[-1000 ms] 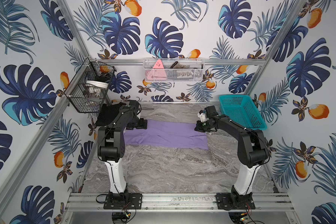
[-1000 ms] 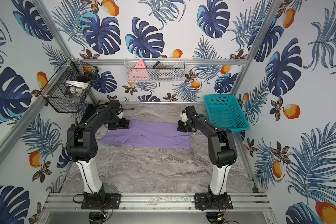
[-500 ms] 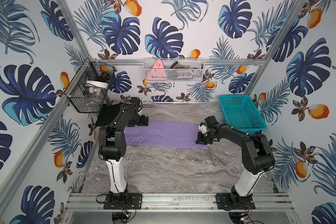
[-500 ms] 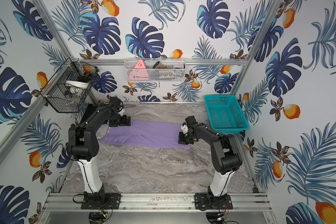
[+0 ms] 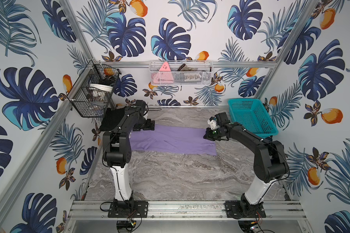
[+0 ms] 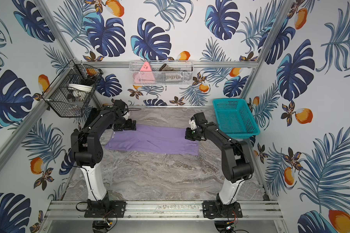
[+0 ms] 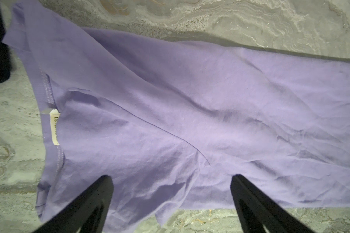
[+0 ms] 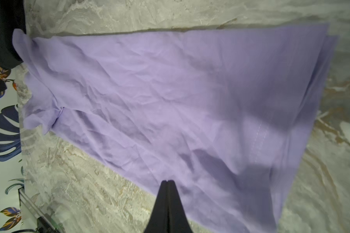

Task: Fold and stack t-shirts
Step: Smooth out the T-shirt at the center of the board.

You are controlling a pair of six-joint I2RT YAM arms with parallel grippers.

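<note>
Both top views are showing the grey marble-patterned tabletop (image 5: pixel 170 181) carrying the lavender-purple short-sleeved shirt (image 5: pixel 170 139). It is lying as a long narrow strip across the far half, between the two arms, collar end toward the left arm and hem end toward the right. The plain black folded shirt (image 5: pixel 110 121) is sitting in the far left corner, just beside the collar end.

The left gripper (image 7: pixel 170 178) is hovering over the collar end, jaws spread wide and gripping nothing. The right gripper (image 8: pixel 167 181) is sitting over the hem end with jaws pressed together. It is probably pinching no cloth, though the tips are hiding what lies under them. The white neck label (image 7: pixel 54 127) is facing up at the collar.

Judgement: lengthwise folding is looking done and the crosswise fold is yet to begin. The next move is calling for the right claw opening, both claws taking one end and carrying it over the other, then stacking on the black one.
</note>
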